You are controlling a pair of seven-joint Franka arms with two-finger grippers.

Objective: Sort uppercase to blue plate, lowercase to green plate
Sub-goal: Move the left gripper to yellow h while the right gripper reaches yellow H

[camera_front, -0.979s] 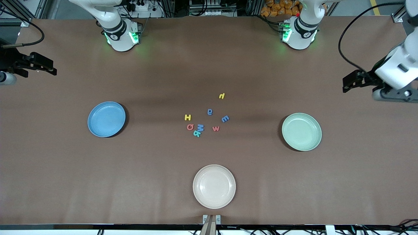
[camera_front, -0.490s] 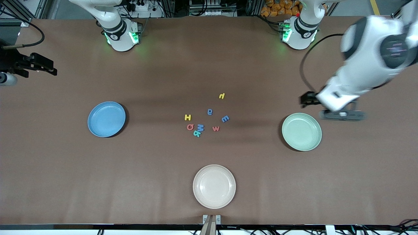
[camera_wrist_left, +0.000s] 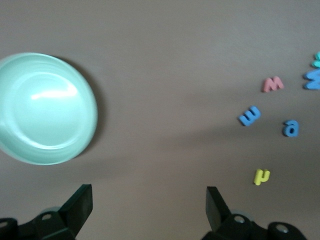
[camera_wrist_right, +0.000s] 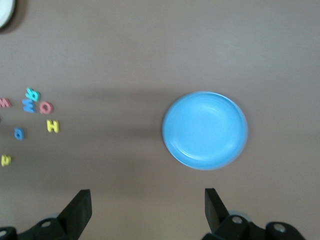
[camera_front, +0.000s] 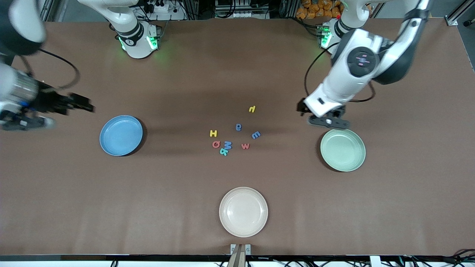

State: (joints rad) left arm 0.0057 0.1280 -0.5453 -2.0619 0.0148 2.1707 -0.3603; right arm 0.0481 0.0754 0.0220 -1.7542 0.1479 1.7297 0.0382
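Left pincer (camera_front: 326,121) is hanging over the tabletop (camera_front: 185,74) just beside the green plate (camera_front: 343,150), at the rim edge farther from the front camera; its fingers (camera_wrist_left: 80,202) are standing wide apart and gripping nothing. Right pincer (camera_front: 22,120) is hovering over the right arm's end of the tabletop, near the blue plate (camera_front: 121,135), fingers (camera_wrist_right: 80,205) likewise spread and carrying nothing.

All eight foam letters are lying on the tabletop between the two plates. Yellow H (camera_front: 213,133), red ring (camera_front: 216,144), blue M (camera_front: 227,145) and teal letter (camera_front: 223,151) are sitting clustered toward the blue plate's side; M and teal letter are touching. Rounded blue letter (camera_front: 238,127), blue E-like letter (camera_front: 256,135) and red w (camera_front: 245,146) are lying toward the green plate's side. Yellow hooked letter (camera_front: 252,109) is lying farthest from the front camera. Cream plate (camera_front: 243,211) is sitting nearest the front camera.
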